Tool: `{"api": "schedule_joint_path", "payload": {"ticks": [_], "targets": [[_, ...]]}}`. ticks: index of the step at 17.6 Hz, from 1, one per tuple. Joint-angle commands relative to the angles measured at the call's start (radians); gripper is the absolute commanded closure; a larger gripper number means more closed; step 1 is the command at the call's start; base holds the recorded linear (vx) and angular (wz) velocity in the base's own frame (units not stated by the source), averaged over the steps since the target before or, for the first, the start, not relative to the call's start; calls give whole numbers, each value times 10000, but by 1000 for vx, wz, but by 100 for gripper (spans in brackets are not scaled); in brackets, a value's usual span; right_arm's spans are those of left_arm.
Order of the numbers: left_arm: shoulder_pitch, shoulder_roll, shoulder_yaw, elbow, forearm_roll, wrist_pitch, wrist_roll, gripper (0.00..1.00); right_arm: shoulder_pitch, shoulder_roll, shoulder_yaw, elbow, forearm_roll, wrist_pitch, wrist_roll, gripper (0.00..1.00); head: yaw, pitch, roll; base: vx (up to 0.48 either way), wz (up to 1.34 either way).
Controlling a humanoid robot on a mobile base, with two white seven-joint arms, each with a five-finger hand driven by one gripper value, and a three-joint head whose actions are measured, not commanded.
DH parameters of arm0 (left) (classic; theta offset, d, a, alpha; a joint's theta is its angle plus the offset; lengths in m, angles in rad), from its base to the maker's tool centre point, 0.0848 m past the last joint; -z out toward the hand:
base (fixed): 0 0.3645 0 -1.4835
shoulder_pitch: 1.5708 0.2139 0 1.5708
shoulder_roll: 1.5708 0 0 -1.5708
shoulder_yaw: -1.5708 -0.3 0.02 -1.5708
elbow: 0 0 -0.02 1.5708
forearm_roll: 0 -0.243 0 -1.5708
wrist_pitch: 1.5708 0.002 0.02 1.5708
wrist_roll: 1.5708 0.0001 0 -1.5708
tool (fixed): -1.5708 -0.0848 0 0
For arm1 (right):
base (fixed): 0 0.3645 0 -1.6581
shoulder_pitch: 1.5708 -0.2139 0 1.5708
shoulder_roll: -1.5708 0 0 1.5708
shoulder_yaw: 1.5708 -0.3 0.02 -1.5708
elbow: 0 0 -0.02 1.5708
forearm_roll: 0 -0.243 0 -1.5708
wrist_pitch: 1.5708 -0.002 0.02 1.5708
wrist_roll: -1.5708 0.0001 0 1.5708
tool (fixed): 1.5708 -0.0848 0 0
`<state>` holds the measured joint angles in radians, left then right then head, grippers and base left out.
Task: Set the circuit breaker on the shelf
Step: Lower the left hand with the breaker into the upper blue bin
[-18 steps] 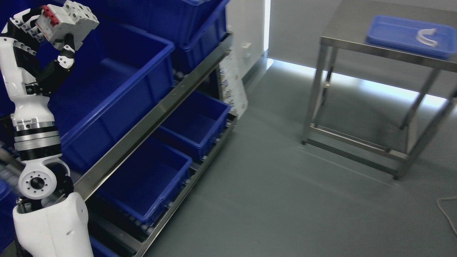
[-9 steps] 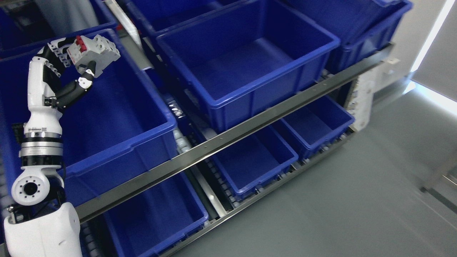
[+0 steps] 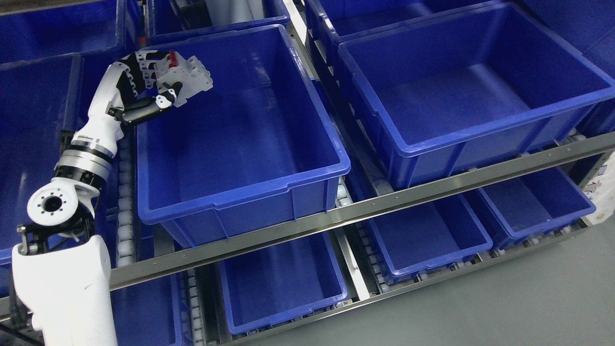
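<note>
My left hand (image 3: 161, 81) is raised at the upper left, its fingers curled around a white circuit breaker (image 3: 187, 80) with a red switch. The breaker hangs over the far left corner of a large empty blue bin (image 3: 240, 173) on the upper level of a metal roller shelf (image 3: 365, 209). It is above the bin's rim, not touching the bin floor. My white left arm rises from the lower left edge. The right arm is out of view.
A second large empty blue bin (image 3: 480, 129) stands to the right on the same level. More blue bins (image 3: 48, 29) sit behind and to the left. Smaller blue bins (image 3: 283, 307) fill the lower level. Grey floor (image 3: 528, 298) shows at the lower right.
The whole picture has swung left from a steel table to the shelf, so the camera moved. My left hand still holds the breaker and now stands over the big bin's far left corner.
</note>
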<state>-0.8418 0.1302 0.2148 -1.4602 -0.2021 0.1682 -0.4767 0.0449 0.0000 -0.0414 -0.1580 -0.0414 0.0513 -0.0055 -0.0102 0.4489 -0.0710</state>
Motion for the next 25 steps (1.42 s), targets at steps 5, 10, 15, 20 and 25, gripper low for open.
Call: {"api": "schedule_joint_path", "payload": {"ticks": [5, 10, 15, 20, 25], "targets": [[-3880, 478, -2117, 8166, -1722, -945, -65, 85, -4, -175, 0, 0, 0, -37, 24, 0, 0, 0, 0, 26, 154], [-4544, -165, -2669, 10429, -1952, -946, -35, 84, -4, -175, 0, 0, 0, -37, 24, 0, 0, 0, 0, -4, -57], [-4605, -320, -3696, 11196, -2151, -946, 441, 81, -4, -175, 0, 0, 0, -37, 24, 0, 0, -1, 0, 0, -43], [-4682, -228, -4049, 11197, -2151, -930, 533, 61, 11, -175, 0, 0, 0, -37, 24, 0, 0, -1, 0, 5, 0], [-4881, -136, -4203, 11197, -2151, -915, 548, 48, -4, -175, 0, 0, 0, -37, 24, 0, 0, -1, 0, 3, -4]]}}
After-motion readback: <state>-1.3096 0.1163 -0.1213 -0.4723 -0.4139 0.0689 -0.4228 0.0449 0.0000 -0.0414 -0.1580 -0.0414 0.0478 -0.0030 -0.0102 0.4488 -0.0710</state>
